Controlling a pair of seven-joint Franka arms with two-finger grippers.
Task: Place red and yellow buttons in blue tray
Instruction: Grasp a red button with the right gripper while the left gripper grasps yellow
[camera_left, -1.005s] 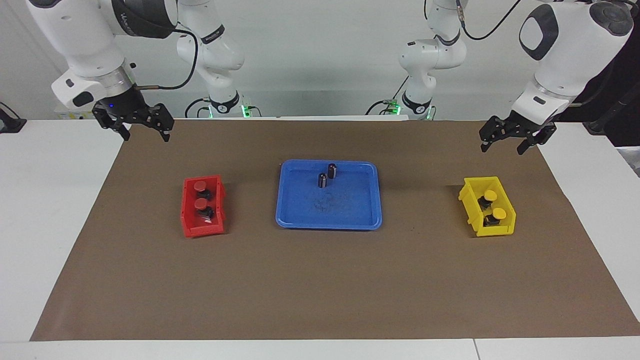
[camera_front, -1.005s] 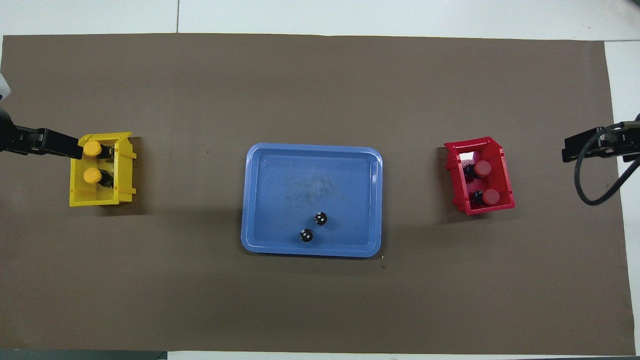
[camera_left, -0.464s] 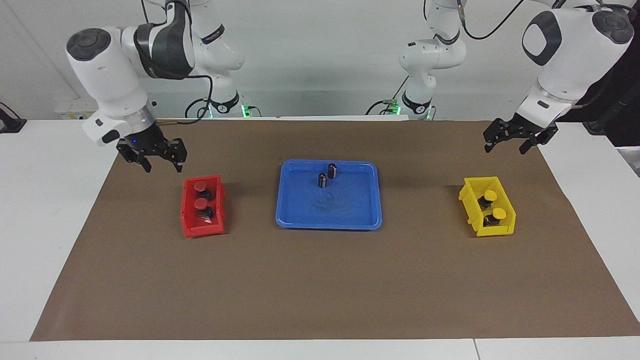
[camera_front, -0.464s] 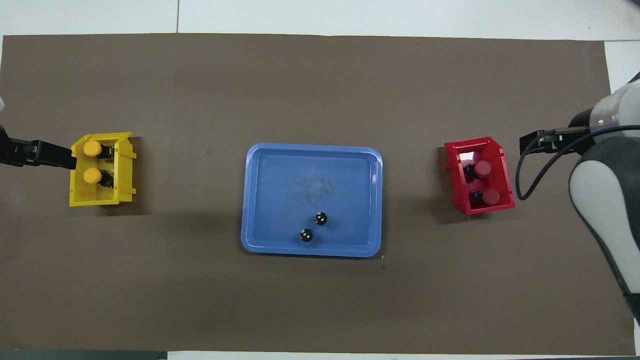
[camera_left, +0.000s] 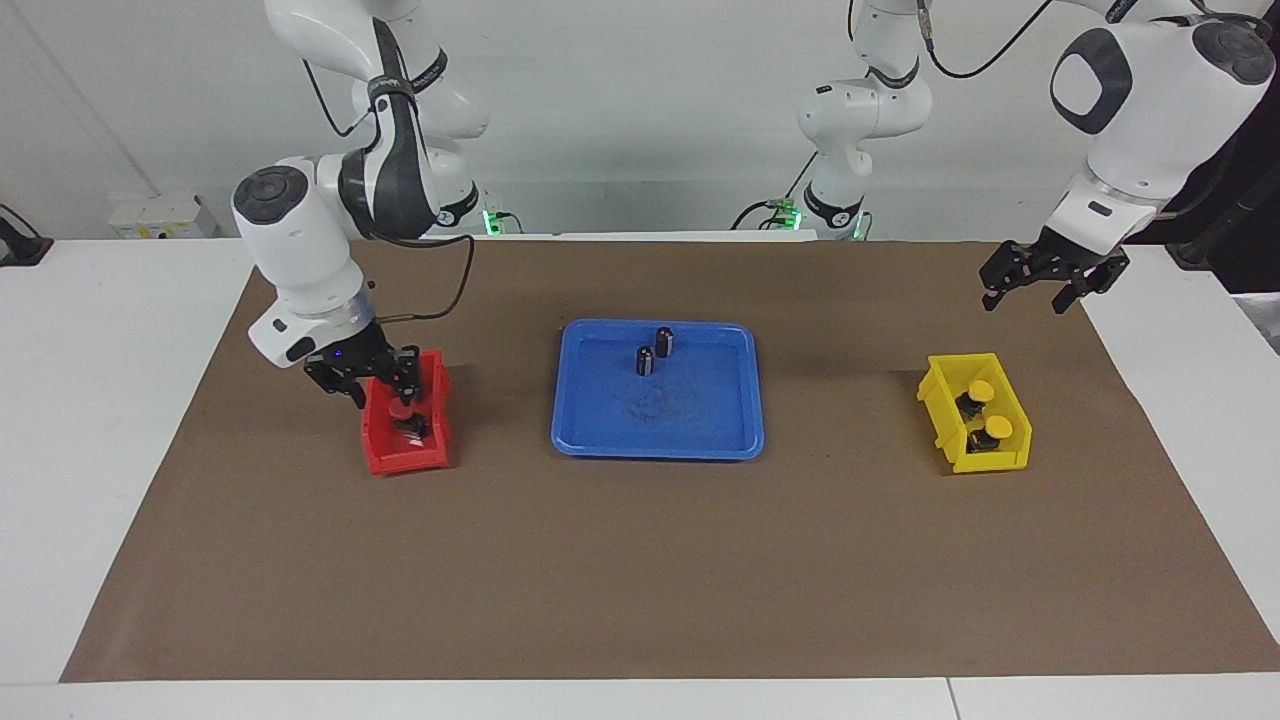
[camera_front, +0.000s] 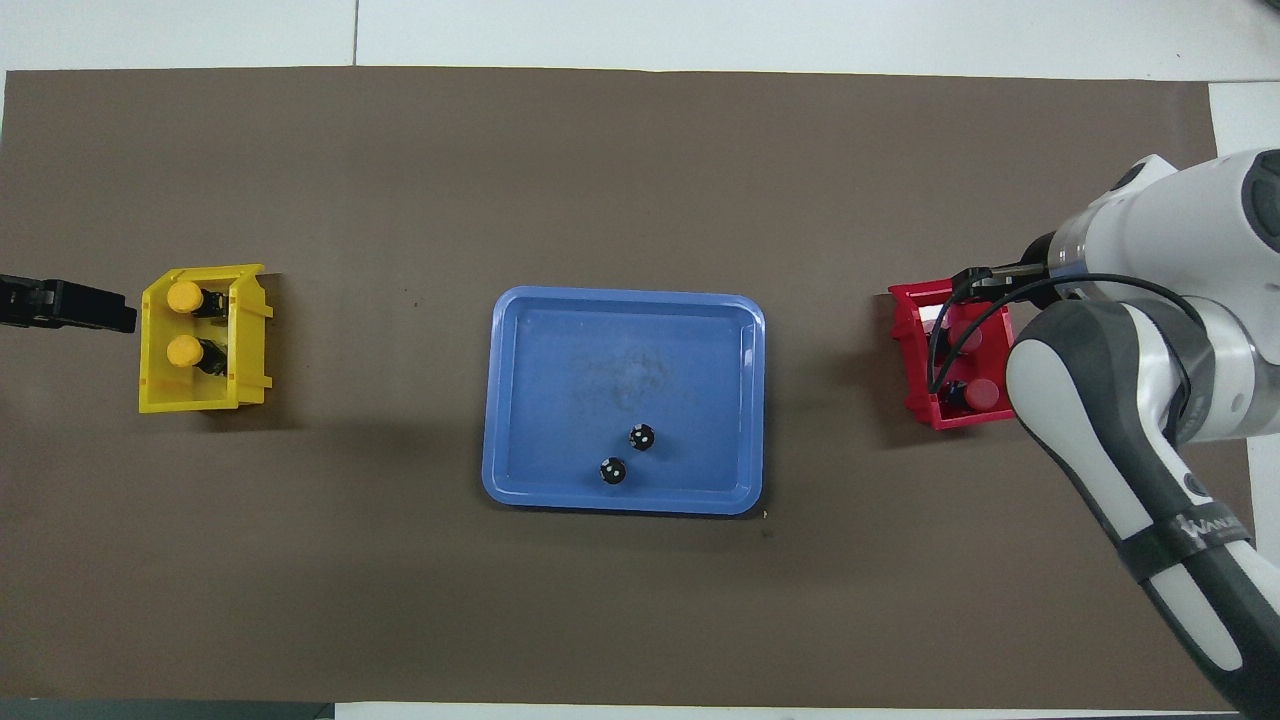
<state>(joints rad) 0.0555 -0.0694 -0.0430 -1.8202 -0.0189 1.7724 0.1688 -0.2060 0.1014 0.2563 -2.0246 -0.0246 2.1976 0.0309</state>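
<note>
Now the right hand (camera_left: 364, 383), fingers spread, is coming down above the red bin (camera_left: 383, 455) over its red buttons (camera_left: 401, 409); the left hand (camera_left: 1046, 279), open, waits above the counter (camera_left: 640, 570). The tray (camera_left: 657, 447) holds none yet; yellow buttons (camera_left: 983, 391) sit binned.

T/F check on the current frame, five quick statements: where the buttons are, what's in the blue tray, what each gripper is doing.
1. Both yellow buttons sit in the yellow bin. True.
2. The blue tray holds a red button. False: it holds only two dark cylinders.
3. The right gripper is at the red bin, open over the red buttons. True.
4. The left gripper holds a yellow button. False: it hangs open and empty above the brown mat, near the yellow bin.
5. The red bin lies toward the left arm's end of the table. False: toward the right arm's end.
</note>
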